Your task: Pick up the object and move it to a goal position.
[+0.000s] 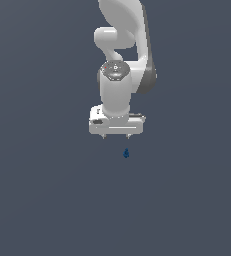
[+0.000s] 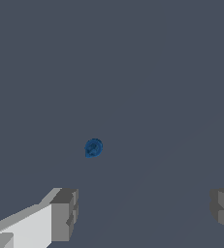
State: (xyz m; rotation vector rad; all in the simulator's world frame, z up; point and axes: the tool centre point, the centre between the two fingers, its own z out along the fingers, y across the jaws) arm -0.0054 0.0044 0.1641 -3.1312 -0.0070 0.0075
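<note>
i see the gripper (image 1: 115, 136) with jaws spread wide, holding nothing. the object (image 1: 126, 153) sits apart from it on the flat grey surface (image 1: 42, 200), just below the fingertips in the exterior view, with open floor on every side.

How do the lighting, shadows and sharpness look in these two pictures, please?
Exterior view: flat, even light, no cast shadows on the grey ground; soft shading on the arm; the blue object is coarse and tiny below the gripper. Wrist view: no glare; the object has slightly blurred edges; fingers look blocky.
</note>
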